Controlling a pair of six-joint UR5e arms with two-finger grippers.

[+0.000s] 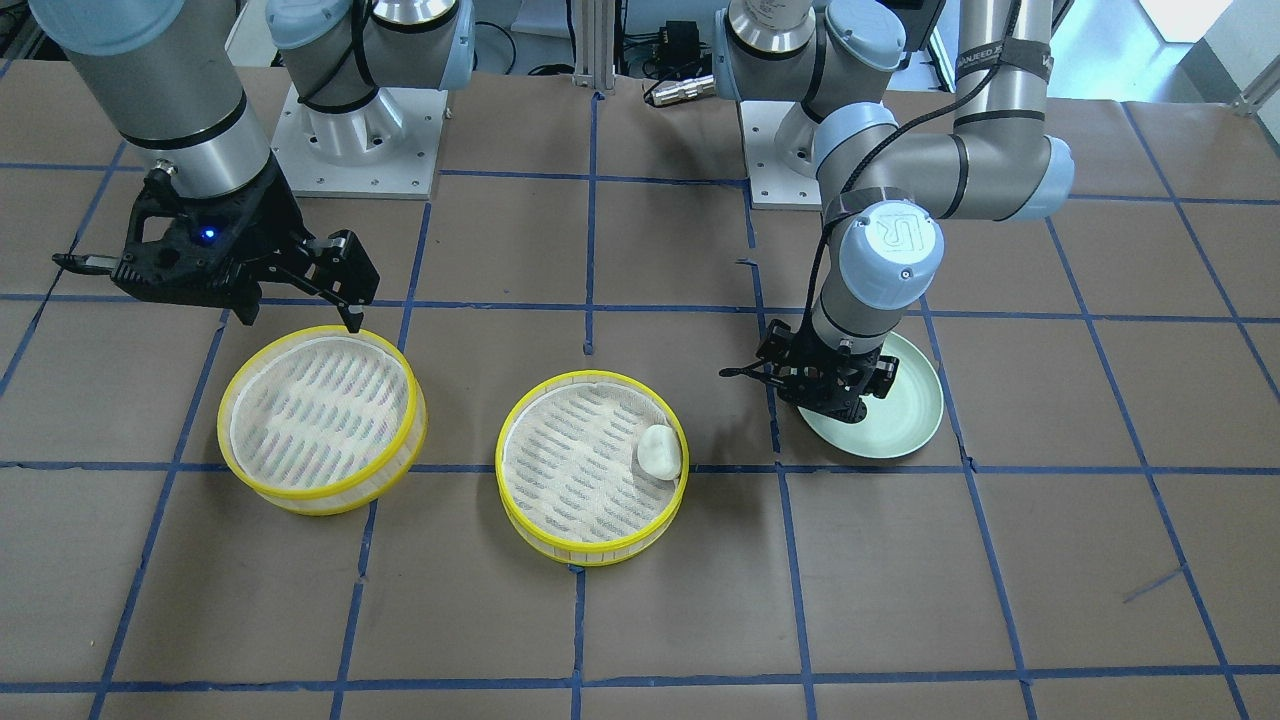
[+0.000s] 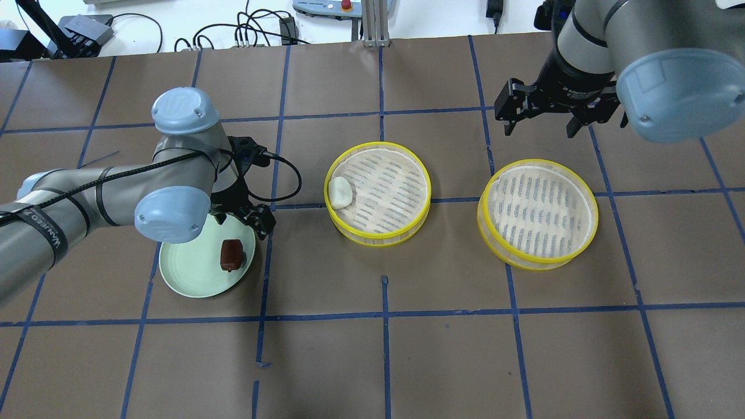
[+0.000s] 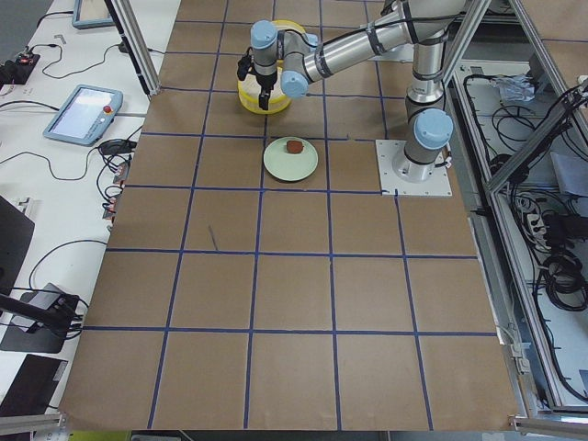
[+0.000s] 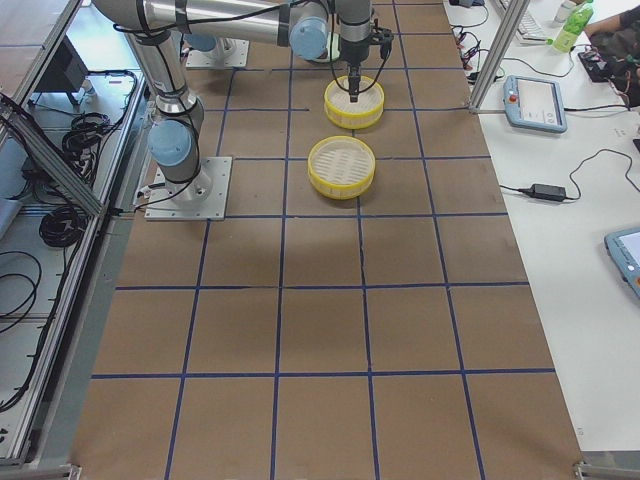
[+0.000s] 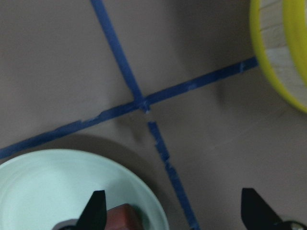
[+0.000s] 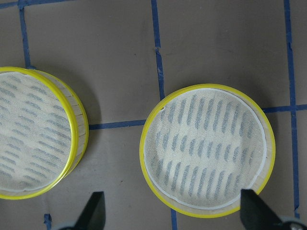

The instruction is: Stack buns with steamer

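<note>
The white bun [image 2: 340, 192] lies at the left edge of the middle yellow-rimmed steamer [image 2: 407, 230]; it also shows in the front view [image 1: 659, 452]. The reddish-brown bun [image 2: 231, 255] sits on the pale green plate [image 2: 186, 273]. My left gripper [image 2: 241, 220] is open and empty. It hovers over the plate's far right rim, just beyond the brown bun [image 5: 122, 218]. My right gripper [image 2: 541, 116] is open and empty, above the table just beyond the second steamer [image 2: 538, 259], which holds nothing. The right wrist view shows both steamers from above.
Brown paper with a blue tape grid covers the table [image 2: 384, 349]. The two steamers stand side by side, apart, in the middle and to the right. Cables and boxes lie past the far edge [image 2: 244, 29]. The arm bases stand at the near side [image 1: 350, 140].
</note>
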